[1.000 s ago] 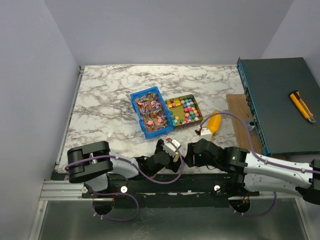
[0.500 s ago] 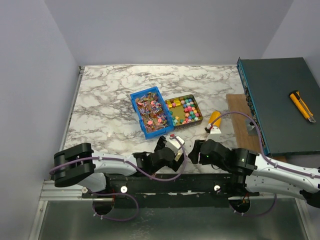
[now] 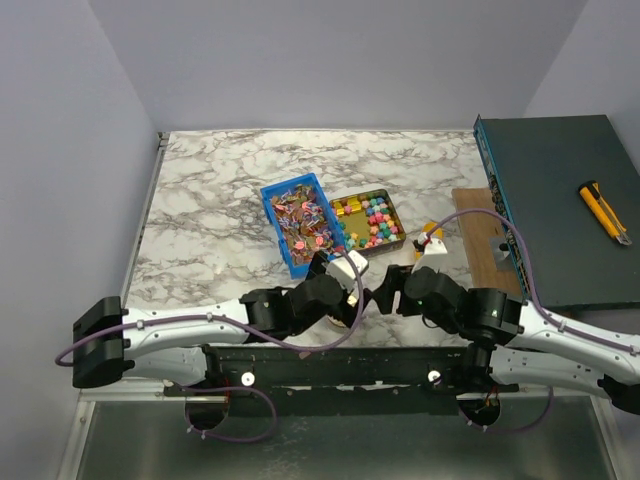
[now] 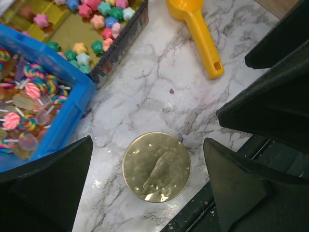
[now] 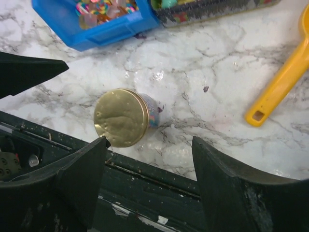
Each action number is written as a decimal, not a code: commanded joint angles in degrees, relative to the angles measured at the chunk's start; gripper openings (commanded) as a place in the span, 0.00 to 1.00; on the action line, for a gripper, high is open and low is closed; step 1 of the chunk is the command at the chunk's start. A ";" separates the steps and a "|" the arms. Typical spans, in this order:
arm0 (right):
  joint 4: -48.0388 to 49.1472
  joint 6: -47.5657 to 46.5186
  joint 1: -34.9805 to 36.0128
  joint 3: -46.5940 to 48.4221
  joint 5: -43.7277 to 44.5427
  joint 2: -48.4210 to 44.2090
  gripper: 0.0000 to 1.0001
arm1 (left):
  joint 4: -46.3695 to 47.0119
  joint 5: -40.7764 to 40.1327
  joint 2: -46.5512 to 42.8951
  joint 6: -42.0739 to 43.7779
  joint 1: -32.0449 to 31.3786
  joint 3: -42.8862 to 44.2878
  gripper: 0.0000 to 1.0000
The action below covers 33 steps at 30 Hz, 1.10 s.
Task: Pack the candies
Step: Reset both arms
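Shiny wrapped candies fill a blue bin (image 3: 300, 225) (image 4: 38, 106) (image 5: 96, 21). Bright chunky candies lie in a gold tin (image 3: 368, 222) (image 4: 91, 29) (image 5: 212, 12) next to it. A small jar with a round gold lid (image 4: 156, 166) (image 5: 120, 117) stands near the table's front edge. My left gripper (image 3: 345, 292) (image 4: 147, 141) is open, hovering above the lid, jaws wide on either side. My right gripper (image 3: 388, 290) (image 5: 148, 140) is open and empty just right of the jar, its left fingertip close to the lid. In the top view the arms hide the jar.
A yellow-orange scoop (image 3: 432, 237) (image 4: 198, 29) (image 5: 280, 87) lies right of the tin. A wooden board (image 3: 480, 240) and a dark green box (image 3: 555, 200) with a utility knife (image 3: 605, 212) are at the right. The black table rail (image 5: 145, 193) runs just in front of the jar.
Both arms have risen, lifting the two grippers higher above the table. The bins and scoop have not moved.
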 commanded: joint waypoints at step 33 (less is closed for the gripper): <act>5.39 -24.37 -19.07 26.19 -0.75 19.47 1.00 | -36.28 -4.79 -17.18 -1.61 37.19 27.33 0.99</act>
